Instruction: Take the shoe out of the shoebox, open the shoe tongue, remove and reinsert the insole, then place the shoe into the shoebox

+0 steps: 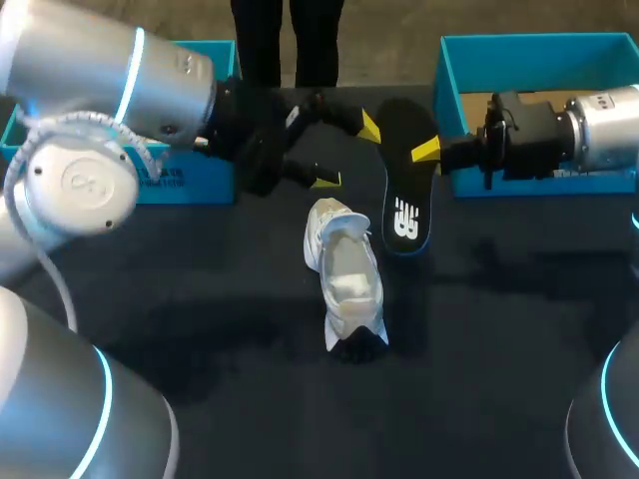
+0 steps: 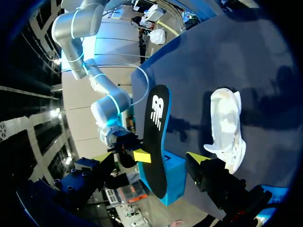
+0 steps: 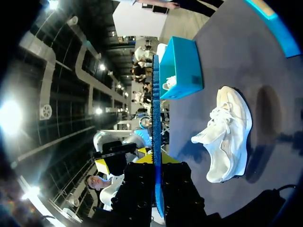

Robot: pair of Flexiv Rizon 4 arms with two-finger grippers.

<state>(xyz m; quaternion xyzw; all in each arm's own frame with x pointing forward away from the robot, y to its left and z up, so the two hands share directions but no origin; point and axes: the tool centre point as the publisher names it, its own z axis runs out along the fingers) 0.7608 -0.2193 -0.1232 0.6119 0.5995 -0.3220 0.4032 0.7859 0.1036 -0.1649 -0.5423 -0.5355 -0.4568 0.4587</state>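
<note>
the right pincer (image 1: 429, 150) is clamped on the edge of the black insole (image 1: 407, 205) and holds it above the desk (image 1: 200, 299). the left pincer (image 1: 347, 152) is spread wide with nothing in it, just beside the insole. the white shoe (image 1: 344, 274) stands on the desk near the insole, outside both blue shoeboxes (image 1: 539, 50).

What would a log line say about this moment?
insole: out of shoe, clamped in right gripper | left gripper: open, near insole | shoe: on table
</note>
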